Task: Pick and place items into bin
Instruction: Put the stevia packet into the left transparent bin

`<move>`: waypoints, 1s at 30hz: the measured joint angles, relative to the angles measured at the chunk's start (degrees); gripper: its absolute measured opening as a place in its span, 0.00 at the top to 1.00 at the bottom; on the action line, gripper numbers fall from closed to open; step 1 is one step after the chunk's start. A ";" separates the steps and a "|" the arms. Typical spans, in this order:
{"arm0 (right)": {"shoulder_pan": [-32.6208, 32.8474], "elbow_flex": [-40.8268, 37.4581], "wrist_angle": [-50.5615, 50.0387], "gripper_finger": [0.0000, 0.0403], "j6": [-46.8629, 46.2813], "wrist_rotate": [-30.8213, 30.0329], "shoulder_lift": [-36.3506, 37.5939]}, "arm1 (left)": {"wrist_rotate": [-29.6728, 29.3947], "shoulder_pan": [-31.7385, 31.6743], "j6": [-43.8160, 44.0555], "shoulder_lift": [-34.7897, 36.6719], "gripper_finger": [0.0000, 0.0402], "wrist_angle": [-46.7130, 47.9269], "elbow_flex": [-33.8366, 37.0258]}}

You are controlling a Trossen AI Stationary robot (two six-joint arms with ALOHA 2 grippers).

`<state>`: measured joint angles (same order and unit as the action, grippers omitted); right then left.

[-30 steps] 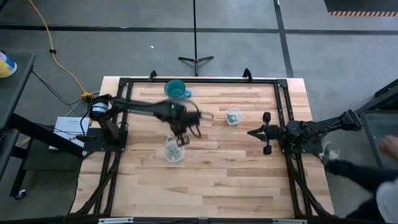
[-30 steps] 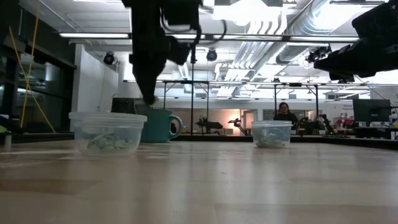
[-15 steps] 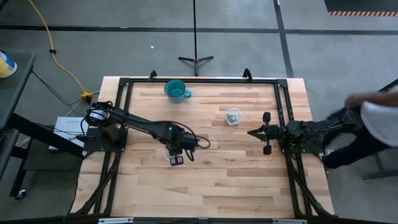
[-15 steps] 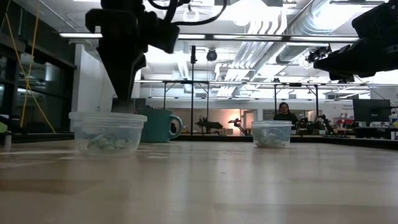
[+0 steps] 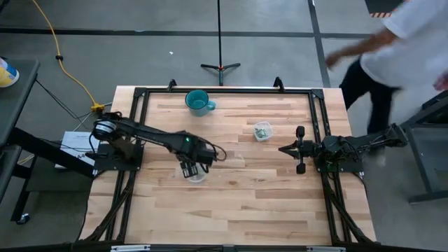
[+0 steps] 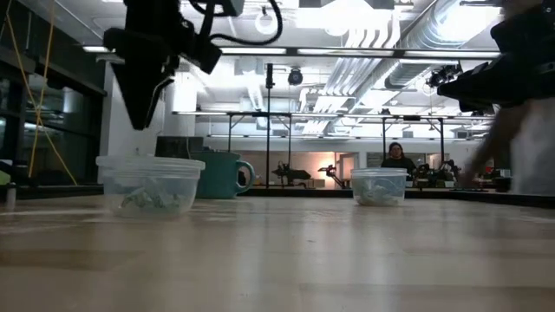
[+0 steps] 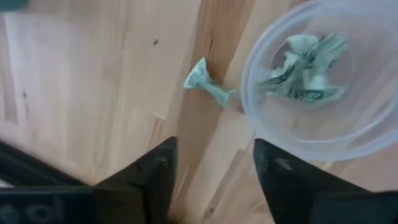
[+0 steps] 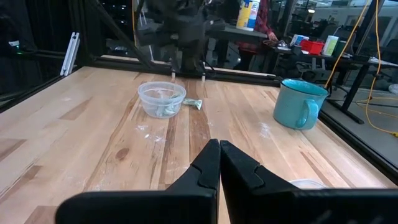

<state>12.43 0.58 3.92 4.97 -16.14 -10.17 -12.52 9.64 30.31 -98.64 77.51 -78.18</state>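
Observation:
A clear bowl (image 7: pixel 323 124) stands on the table left of centre and holds several pale green-grey items (image 7: pixel 305 68). One more item (image 7: pixel 208 87) lies flat on the wood at the bowl's far side, one end reaching the bowl's wall; the right wrist view shows the item (image 8: pixel 193 104) too. My left gripper (image 7: pixel 214 143) hangs open just above the bowl (image 6: pixel 149 184) and this loose item, with nothing between its fingers. A second clear bowl (image 5: pixel 262 131) with items stands right of centre. My right gripper (image 5: pixel 283 148) waits shut near the right edge, above the table.
A teal mug (image 5: pixel 198 102) stands near the far edge, behind the left bowl. A black frame (image 5: pixel 224 91) runs around the table top. A person (image 5: pixel 399 49) walks past beyond the far right corner. Bare wood spans the near half.
My left gripper has gone toward the table's left edge, dipped to the bowl's rim, then risen above it, and it has opened. A person has walked along the table's right side toward the far corner.

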 joint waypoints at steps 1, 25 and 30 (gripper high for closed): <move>0.00 0.00 0.00 0.99 0.00 0.00 0.02 | 0.27 -0.74 -0.06 0.81 0.43 -0.05 -0.02; 0.00 0.04 0.03 0.99 -1.66 -0.24 0.00 | 10.52 -14.94 -6.27 7.46 0.50 -17.64 18.47; 0.00 0.07 0.03 0.99 -1.64 -0.22 0.00 | 10.12 -14.92 -7.50 7.46 0.35 -22.92 21.99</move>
<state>12.43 0.64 3.95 3.33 -16.36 -10.17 -2.40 -5.28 22.81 -91.18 54.59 -56.19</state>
